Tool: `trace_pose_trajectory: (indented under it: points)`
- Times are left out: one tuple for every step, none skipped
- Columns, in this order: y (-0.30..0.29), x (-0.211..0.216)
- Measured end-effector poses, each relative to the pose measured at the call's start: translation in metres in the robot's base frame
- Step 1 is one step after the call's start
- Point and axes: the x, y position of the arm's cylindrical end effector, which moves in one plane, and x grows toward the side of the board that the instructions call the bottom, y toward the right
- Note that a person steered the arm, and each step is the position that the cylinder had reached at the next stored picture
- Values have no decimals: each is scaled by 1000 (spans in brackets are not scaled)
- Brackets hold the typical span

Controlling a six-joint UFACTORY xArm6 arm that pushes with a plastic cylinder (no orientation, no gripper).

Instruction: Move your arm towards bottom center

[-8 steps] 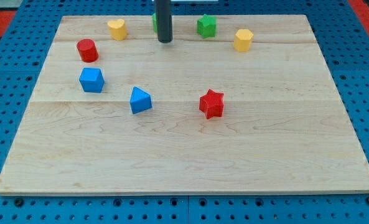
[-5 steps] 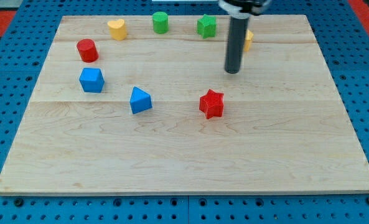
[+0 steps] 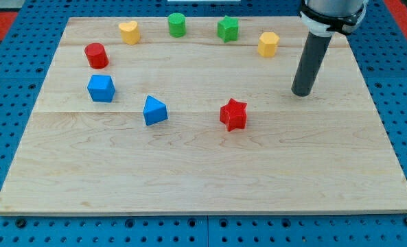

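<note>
In the camera view, we are seeing our rod (image 3: 310,60) as a straight dark grey cylinder coming down from a black-and-white collar at the view's top right, and it is leaning very slightly, its upper end sitting a little further to the view's right than its lower end, so its long axis is running almost straight up and down the view. My tip (image 3: 301,93) is resting on the wooden board (image 3: 203,171) in the right half, touching no block and holding nothing, since the rod has no jaws to open or close. The tip is sitting below and to the right of the yellow hexagonal block (image 3: 268,44), and up and to the right of the red star block (image 3: 233,114), well apart from both. Along the view's top we are seeing the green star-like block (image 3: 227,28), the green cylinder (image 3: 177,25) and the yellow heart block (image 3: 128,31); the red cylinder (image 3: 96,55), the blue cube-like block (image 3: 101,88) and the blue wedge block (image 3: 154,110) are lying toward the left. Bare wood is stretching across the board's whole lower half, down to its bottom edge, where the blue pegboard (image 3: 203,233) is showing.
</note>
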Motion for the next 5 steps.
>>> trace_pose_trajectory:
  points:
    - [0,0]
    - [-4,-22]
    - [-3,-61]
    - [-61,-65]
    - [-69,-54]
